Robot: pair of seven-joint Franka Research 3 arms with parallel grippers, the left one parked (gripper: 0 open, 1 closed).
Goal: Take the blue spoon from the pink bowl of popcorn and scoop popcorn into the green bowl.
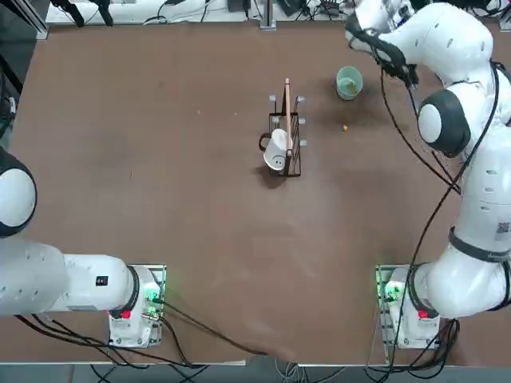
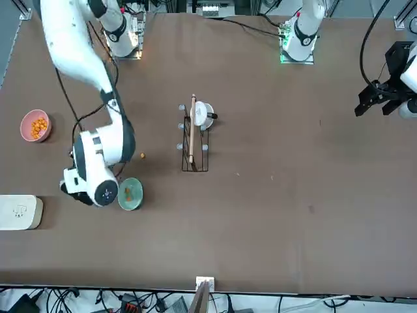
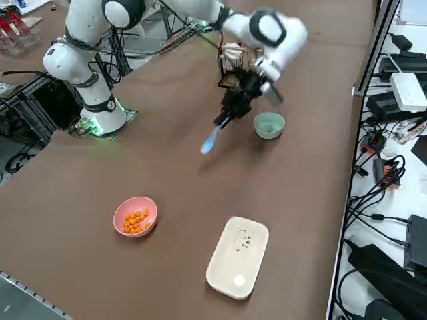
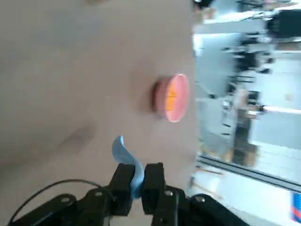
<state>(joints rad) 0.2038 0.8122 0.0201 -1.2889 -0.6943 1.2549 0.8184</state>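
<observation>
Blue spoon (image 3: 211, 141) in right jaws (image 3: 230, 113), airborne

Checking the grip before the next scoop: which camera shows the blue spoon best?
The right wrist view: the blue spoon sits pinched in the right claw, its bowl end sticking out. The right side view shows the spoon as a small sliver hanging below the claw. In the top and front views the arm hides it.

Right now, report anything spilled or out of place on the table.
One stray popcorn kernel lies on the bare table beside the green bowl, outside both bowls. The right gripper holds the blue spoon nearby.
</observation>
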